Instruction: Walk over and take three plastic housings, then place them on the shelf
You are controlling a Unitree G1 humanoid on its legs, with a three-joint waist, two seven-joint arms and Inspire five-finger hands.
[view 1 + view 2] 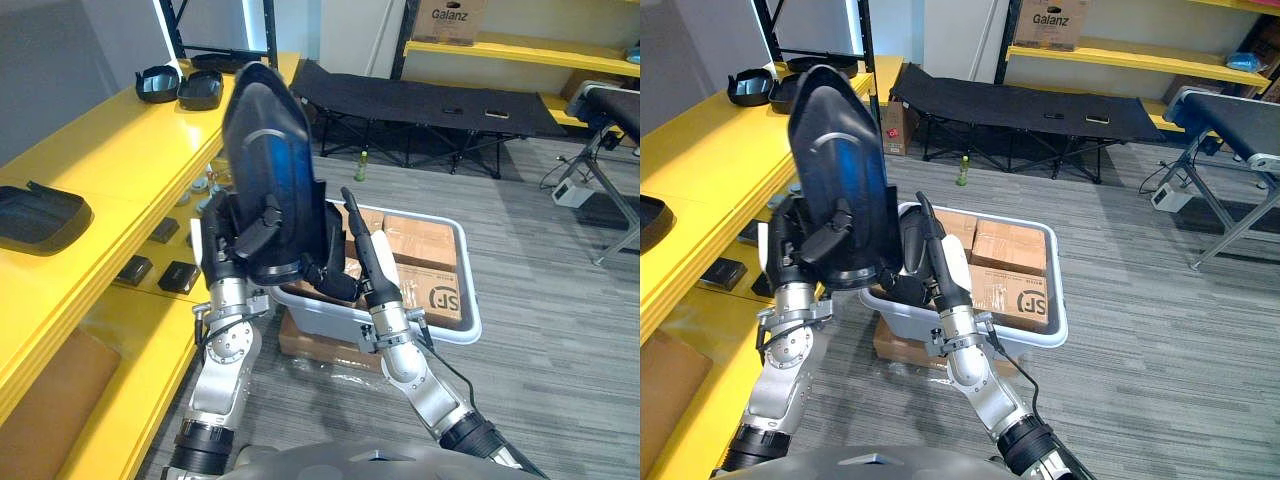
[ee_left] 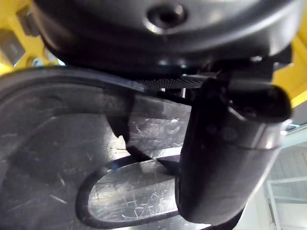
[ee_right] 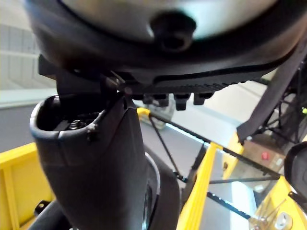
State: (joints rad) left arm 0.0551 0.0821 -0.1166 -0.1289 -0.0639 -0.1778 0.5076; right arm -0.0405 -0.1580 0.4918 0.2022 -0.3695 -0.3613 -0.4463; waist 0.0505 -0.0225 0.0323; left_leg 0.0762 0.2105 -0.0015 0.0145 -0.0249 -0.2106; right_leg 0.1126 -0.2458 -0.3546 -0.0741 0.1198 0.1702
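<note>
I hold a large glossy black plastic housing (image 1: 265,160) upright in front of me, next to the yellow shelf (image 1: 120,170). My left hand (image 1: 228,240) grips its lower part from the shelf side, thumb (image 2: 225,143) curled over the scratched face (image 2: 57,158). My right hand (image 1: 370,265) is open beside the housing's other edge with its fingers straight up. Another black housing (image 1: 40,215) lies on the shelf top at the near left. Two more (image 1: 160,82) (image 1: 200,88) sit side by side at the shelf's far end.
A grey bin (image 1: 468,290) holding cardboard boxes stands on a box just behind my hands. Small dark parts (image 1: 180,275) lie on the lower shelf level. A black folding cot (image 1: 420,100) and a green bottle (image 1: 361,165) stand farther back.
</note>
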